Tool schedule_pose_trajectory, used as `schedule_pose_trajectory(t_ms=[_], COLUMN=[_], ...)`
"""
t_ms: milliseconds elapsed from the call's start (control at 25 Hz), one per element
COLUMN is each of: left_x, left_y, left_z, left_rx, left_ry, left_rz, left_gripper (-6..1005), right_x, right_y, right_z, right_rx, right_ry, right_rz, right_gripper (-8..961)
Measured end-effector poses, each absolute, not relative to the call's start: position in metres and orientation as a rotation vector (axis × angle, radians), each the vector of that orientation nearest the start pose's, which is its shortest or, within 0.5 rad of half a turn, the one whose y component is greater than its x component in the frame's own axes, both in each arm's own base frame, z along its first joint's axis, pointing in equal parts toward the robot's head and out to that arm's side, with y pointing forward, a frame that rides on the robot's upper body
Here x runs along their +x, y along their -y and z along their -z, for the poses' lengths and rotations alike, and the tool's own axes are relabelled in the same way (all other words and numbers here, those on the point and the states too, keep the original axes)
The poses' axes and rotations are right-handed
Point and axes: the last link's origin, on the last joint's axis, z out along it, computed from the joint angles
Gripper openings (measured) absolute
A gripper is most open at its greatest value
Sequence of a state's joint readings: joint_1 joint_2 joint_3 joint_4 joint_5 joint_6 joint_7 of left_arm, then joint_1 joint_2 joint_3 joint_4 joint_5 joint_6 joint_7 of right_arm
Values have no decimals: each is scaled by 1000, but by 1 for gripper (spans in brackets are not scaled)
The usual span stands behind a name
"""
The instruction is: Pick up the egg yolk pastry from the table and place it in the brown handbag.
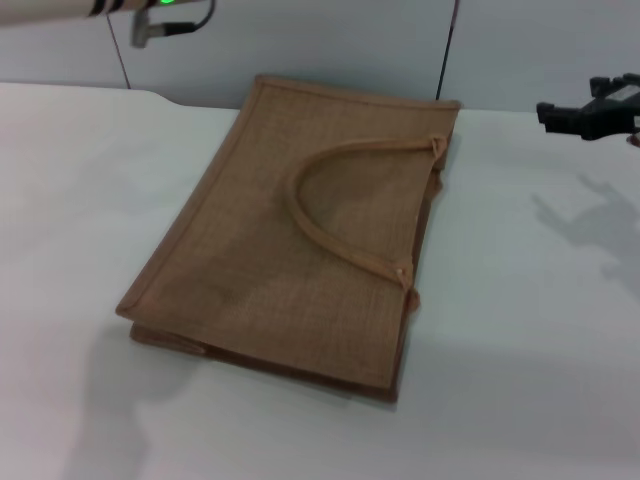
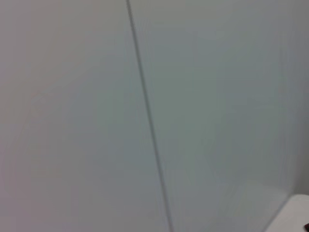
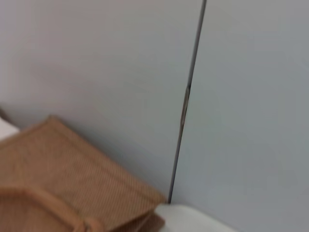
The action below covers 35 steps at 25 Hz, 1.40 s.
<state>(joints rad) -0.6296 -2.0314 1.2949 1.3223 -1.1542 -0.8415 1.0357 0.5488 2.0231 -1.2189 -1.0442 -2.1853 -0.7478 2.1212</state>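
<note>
The brown handbag lies flat on the white table, with its arched handle on top. A corner of the handbag also shows in the right wrist view. The egg yolk pastry is out of view in every frame. My right gripper is black and hovers above the table at the far right edge, to the right of the bag's far corner. Only part of my left arm shows, at the top left above the table's far side; its gripper is out of view.
A pale grey wall with vertical seams stands behind the table and fills the left wrist view. The right gripper's shadow falls on the table to the right of the bag.
</note>
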Motion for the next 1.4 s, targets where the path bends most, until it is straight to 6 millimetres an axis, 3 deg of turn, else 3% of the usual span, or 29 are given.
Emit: schedule_pose_trajectory(t_ms=[80, 200, 520, 840, 1400], left_x=[-102, -130, -167, -217, -275], left_y=[-437, -438, -432, -426, -405], left_z=[-65, -68, -75, -65, -39], left_rx=[-2255, -2138, -1988, -1893, -1794], left_ry=[345, 365, 389, 440, 480], left_rz=[551, 559, 639, 662, 707], left_gripper=[851, 852, 847, 845, 842], right_x=[225, 227, 238, 253, 288], right_y=[-439, -437, -425, -415, -410], right_z=[-47, -51, -56, -53, -52], right_rx=[-2161, -2130, -2052, -1954, -1811], right_ry=[-668, -661, -572, -458, -446], right_rz=[-237, -322, -457, -528, -495], right_gripper=[825, 825, 825, 825, 825])
